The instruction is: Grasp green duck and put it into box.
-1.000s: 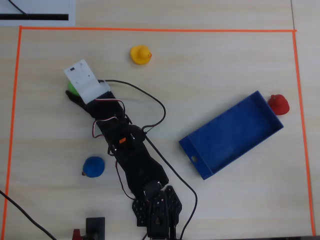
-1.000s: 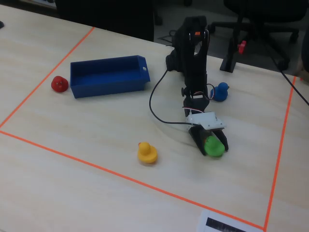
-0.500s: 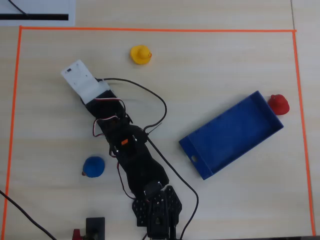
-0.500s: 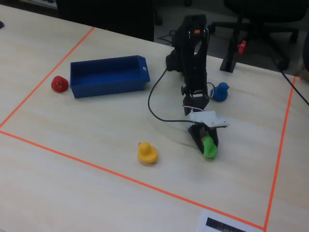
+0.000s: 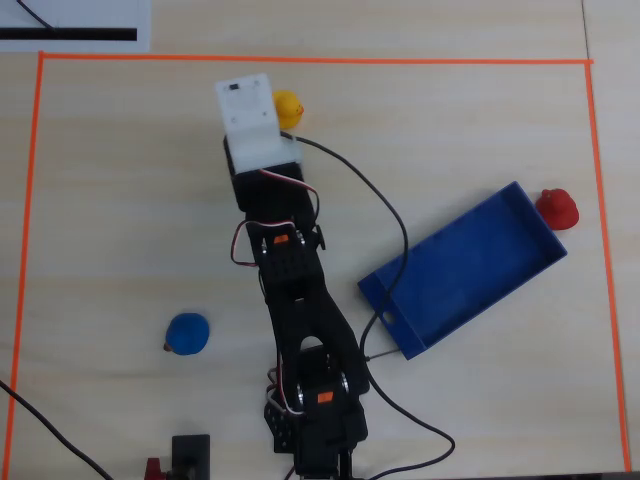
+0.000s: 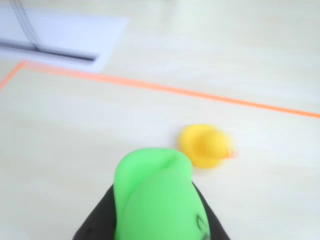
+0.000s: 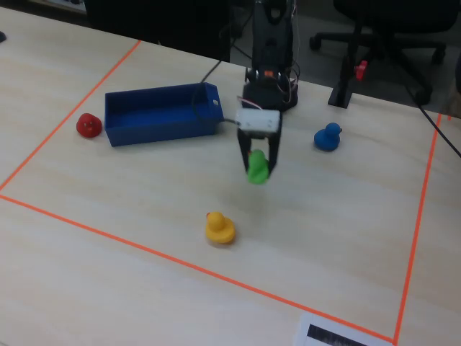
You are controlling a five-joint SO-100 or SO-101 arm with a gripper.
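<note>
1. Gripper (image 7: 257,170): the two dark fingers point downward and pinch the green duck (image 7: 256,166) between them. In the fixed view the duck hangs clear of the table (image 7: 144,216), above the open area between the box and the yellow duck.
2. Green duck in the wrist view (image 6: 155,195): it fills the lower centre of the frame, with dark gripper parts on both sides of its base (the picture is blurred, so fine detail cannot be read).
3. Box (image 7: 160,113): a long dark blue tray, resting on the table to the left of the arm in the fixed view and well apart from the held duck. In the overhead view (image 5: 465,268) it lies diagonally to the right of the arm.
4. Yellow duck (image 7: 219,226): on the table, near the orange tape line (image 7: 130,245) and in front of the gripper; also seen in the wrist view (image 6: 205,145).
5. Blue duck (image 7: 328,137): on the table, right of the arm in the fixed view.
6. Red duck (image 7: 88,125): just beside the box's far end.
</note>
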